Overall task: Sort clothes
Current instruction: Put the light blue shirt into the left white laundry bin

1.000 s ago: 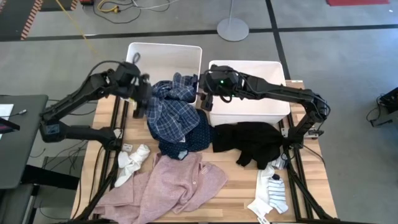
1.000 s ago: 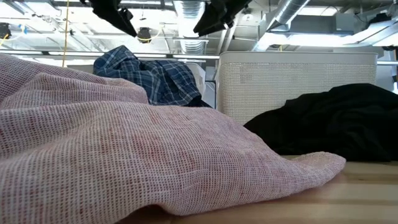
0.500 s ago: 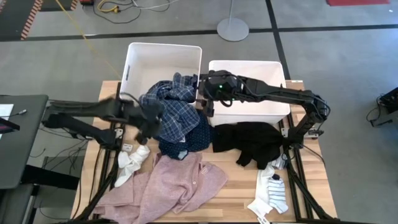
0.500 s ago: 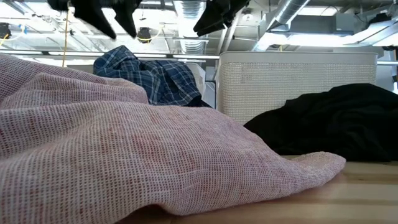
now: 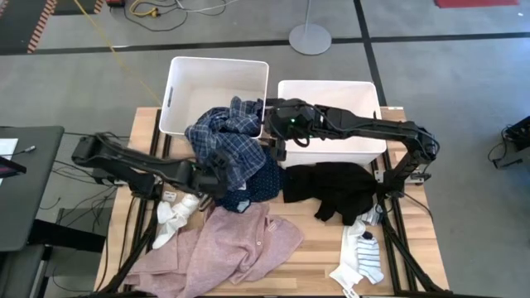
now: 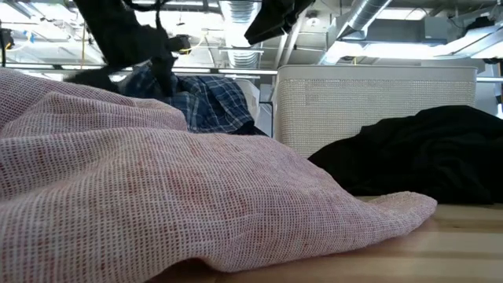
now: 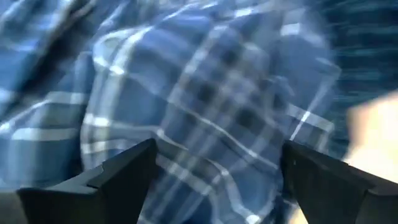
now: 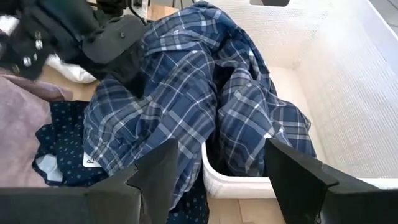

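A blue-white plaid shirt (image 5: pixel 232 145) hangs over the near rim of the left white bin (image 5: pixel 217 76), and its lower part lies on the navy dotted top (image 5: pixel 263 184). My left gripper (image 5: pixel 222 172) is open at the shirt's near-left side, and plaid cloth (image 7: pixel 211 93) fills the view between its fingers. My right gripper (image 5: pixel 277 146) hovers open over the gap between the bins, above the shirt (image 8: pixel 186 93). A pink shirt (image 5: pixel 228 248), white socks (image 5: pixel 174 217), a black garment (image 5: pixel 339 190) and striped socks (image 5: pixel 362 257) lie on the table. My left gripper (image 7: pixel 219 149) comes slanting down from the table's left at the plaid shirt's hanging part. Its fingers (image 7: pixel 124 174) stand apart with cloth close before them. Whether they touch the cloth, I cannot tell.
The right white bin (image 5: pixel 331 89) stands beside the left one at the table's far side. The pink shirt (image 6: pixel 157 189) fills the front of the low view. Bare wood shows at the near right, between the pink shirt and the striped socks.
My left gripper has swept down from beside the left bin's near-left corner, toward the table's near and right edges, and has rolled on the way. It now sits low at the plaid shirt's near-left side. The clothes have stayed where they were.
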Motion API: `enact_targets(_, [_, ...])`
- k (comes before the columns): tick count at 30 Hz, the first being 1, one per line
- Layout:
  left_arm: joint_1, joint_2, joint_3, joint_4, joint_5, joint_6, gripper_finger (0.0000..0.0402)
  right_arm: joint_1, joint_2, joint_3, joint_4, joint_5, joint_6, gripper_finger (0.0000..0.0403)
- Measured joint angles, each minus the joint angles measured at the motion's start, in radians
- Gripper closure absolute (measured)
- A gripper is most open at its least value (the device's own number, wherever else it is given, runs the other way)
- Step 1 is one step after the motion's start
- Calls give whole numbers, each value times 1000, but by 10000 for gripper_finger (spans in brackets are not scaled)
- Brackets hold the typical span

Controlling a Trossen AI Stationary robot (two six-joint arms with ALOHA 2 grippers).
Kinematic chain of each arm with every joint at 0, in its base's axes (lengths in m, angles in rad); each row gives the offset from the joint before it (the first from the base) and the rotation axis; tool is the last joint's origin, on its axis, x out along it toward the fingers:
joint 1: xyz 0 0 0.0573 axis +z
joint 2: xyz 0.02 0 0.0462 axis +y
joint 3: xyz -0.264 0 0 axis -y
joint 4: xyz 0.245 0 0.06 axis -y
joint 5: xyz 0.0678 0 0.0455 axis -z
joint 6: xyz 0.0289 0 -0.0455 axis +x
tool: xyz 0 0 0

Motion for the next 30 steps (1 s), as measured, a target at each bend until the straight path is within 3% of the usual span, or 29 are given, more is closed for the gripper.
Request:
enact_targets(3, [-4, 48, -4, 9, -129, -23, 102, 0, 0, 0, 0, 0, 0, 148])
enact_targets(5, [-12, 67, -4, 9, -161, -25, 148, 0, 0, 0, -1, 1, 3, 148])
enact_targets(11, [-45, 64, -5, 8, -152, -5, 372, 0, 0, 0, -42, 1, 5, 148])
enact_targets(21, [-49, -82, 133, -63, -164, -20, 399, 35, -4, 0, -77, 4, 1, 148])
enact_targets(30, [2, -266, 347, 51, -340, 166, 401, 80, -13, 0, -144, 7, 5, 148])
